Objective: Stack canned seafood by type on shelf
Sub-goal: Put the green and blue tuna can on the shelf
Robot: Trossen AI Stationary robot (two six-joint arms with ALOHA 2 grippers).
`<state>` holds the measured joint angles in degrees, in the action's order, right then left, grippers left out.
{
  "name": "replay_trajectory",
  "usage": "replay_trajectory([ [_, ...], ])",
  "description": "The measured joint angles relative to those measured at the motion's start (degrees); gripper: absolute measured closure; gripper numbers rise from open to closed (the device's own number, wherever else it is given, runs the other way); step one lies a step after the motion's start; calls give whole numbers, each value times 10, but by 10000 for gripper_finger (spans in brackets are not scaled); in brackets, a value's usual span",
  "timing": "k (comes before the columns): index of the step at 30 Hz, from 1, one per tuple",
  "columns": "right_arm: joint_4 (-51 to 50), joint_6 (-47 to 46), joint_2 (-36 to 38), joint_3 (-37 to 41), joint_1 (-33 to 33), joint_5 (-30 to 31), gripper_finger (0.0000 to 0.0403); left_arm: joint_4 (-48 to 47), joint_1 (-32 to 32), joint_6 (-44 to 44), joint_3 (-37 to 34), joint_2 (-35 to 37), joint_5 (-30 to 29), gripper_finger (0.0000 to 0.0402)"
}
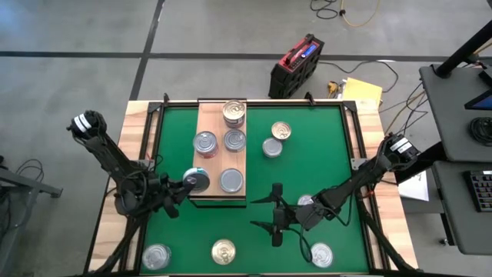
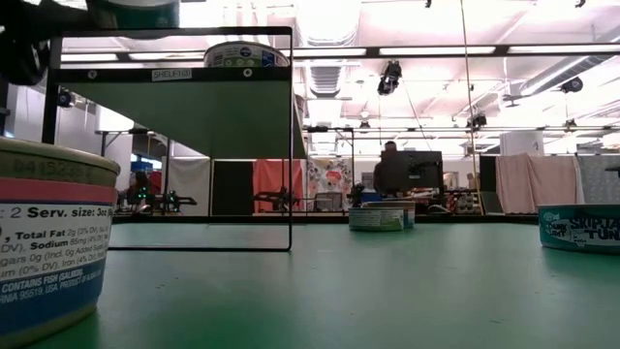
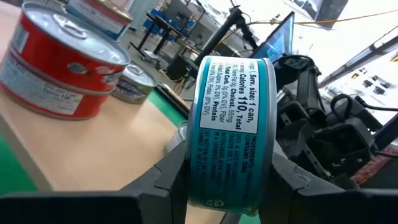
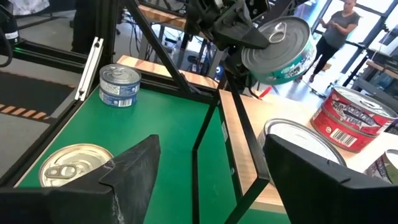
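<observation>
Your left tool [image 1: 184, 185] is clamped on a teal-labelled tin [image 1: 197, 180], carrying it tilted at the shelf's [image 1: 211, 115] near left corner, above the board's edge. In the left wrist view that tin's [image 3: 231, 134] label reads "Serv. size: 1 can" and "Calories 110". On the shelf you have a stacked tin at the far end [image 1: 234, 112], two silver-lidded tins in the middle [image 1: 205, 142] [image 1: 234, 140] and one near the front [image 1: 231, 180]; the red tin [image 4: 353, 117] reads "TUNA".

Your right tool [image 1: 275, 215] hovers over the green mat with its fingers spread wide, holding nothing. Loose tins surround it: two beyond it [image 1: 280, 131] [image 1: 271, 148], one just beside the arm [image 1: 306, 202], and three along the table's near edge [image 1: 156, 256] [image 1: 223, 251] [image 1: 320, 254]. In the low view a frame tag reads "SHELF-101" [image 2: 171, 74]. A person [image 4: 336, 28] stands beyond the table.
</observation>
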<state>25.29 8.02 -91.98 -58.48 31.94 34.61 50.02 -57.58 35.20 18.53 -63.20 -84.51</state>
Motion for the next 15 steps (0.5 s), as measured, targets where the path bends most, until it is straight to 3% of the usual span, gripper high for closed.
replay_trajectory([
  [15, -1, -6, 0, 0, 0, 0, 117, 0, 0, 43, -14, -13, -4, 286],
])
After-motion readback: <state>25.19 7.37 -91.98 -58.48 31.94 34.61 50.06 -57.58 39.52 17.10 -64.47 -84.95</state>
